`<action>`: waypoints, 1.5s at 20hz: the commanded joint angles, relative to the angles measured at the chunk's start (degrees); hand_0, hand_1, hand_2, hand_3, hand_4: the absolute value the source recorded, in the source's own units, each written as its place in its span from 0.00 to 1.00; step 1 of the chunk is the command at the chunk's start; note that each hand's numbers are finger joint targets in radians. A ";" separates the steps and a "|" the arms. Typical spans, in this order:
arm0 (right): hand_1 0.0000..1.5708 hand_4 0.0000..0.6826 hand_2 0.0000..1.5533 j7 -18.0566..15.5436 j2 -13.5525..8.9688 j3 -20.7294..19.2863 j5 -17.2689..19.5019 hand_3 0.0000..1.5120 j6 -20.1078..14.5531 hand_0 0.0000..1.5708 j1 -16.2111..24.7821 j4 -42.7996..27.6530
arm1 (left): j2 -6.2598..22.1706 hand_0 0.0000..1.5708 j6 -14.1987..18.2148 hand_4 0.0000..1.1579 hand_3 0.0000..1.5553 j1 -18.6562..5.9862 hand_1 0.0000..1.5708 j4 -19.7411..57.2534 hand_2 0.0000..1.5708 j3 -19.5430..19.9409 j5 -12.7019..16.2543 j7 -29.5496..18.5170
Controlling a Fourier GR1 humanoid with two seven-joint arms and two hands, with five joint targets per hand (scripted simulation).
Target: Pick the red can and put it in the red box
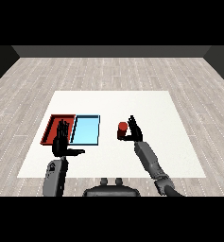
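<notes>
The red can point(122, 128) stands upright on the white table, a little right of the middle. My right hand point(134, 132) is just to the can's right, palm turned toward it, fingers straight and pointing up, thumb low near the can's base; it is open. The red tray point(47, 133) lies at the left of the table. My left hand point(61, 141) is raised in front of that tray's right part, fingers straight, thumb stuck out to the right, holding nothing.
A light blue tray point(87, 130) lies directly right of the red tray, between it and the can. The white table point(146, 104) has its near edge beneath both forearms; wooden floor surrounds it.
</notes>
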 commanded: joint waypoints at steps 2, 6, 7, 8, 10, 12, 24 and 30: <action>0.00 0.00 0.00 -2.92 0.57 0.72 -0.11 0.00 0.21 0.00 -0.66 4.71 | -1.51 0.00 1.74 0.00 0.00 -0.13 0.00 -2.79 0.00 -1.98 -0.81 2.88; 0.00 0.00 0.00 0.20 -0.17 -1.22 0.09 0.00 1.03 0.00 -3.41 3.41 | -0.98 0.00 2.66 0.00 0.00 -2.94 0.00 1.10 0.00 -0.63 -1.91 1.17; 0.00 0.00 0.00 -3.74 0.59 1.89 -3.13 0.00 -1.35 0.00 -6.21 10.28 | -0.12 0.00 0.21 0.00 0.00 2.46 0.00 -2.79 0.00 -0.46 -0.03 1.68; 0.00 0.00 0.00 -1.00 0.12 -0.88 0.32 0.00 -1.58 0.00 -7.05 7.52 | 3.66 0.00 -2.21 0.00 0.00 -4.78 0.00 3.93 0.00 4.84 3.18 0.87; 0.00 0.00 0.00 -5.57 0.59 5.37 -6.29 0.00 -3.26 0.00 -9.11 12.44 | 1.60 0.00 -0.99 0.00 0.00 0.68 0.00 -3.18 0.00 0.95 1.10 2.57; 0.00 0.00 0.00 -2.12 0.59 2.72 -3.79 0.00 -0.61 0.00 -5.15 7.16 | -0.78 0.00 -0.14 0.00 0.00 0.06 0.00 1.02 0.00 -0.39 -0.26 -1.10; 0.00 0.00 0.00 0.77 0.61 10.35 -10.47 0.00 -7.04 0.00 -9.60 8.08 | -1.00 0.00 -0.79 0.00 0.00 2.41 0.00 -1.54 0.00 -0.64 0.85 -0.20; 0.00 0.00 0.00 -3.82 0.61 11.75 -14.51 0.00 -5.10 0.00 -14.85 18.98 | -0.91 0.00 0.62 0.00 0.00 -1.59 0.00 1.56 0.00 0.77 0.79 -0.06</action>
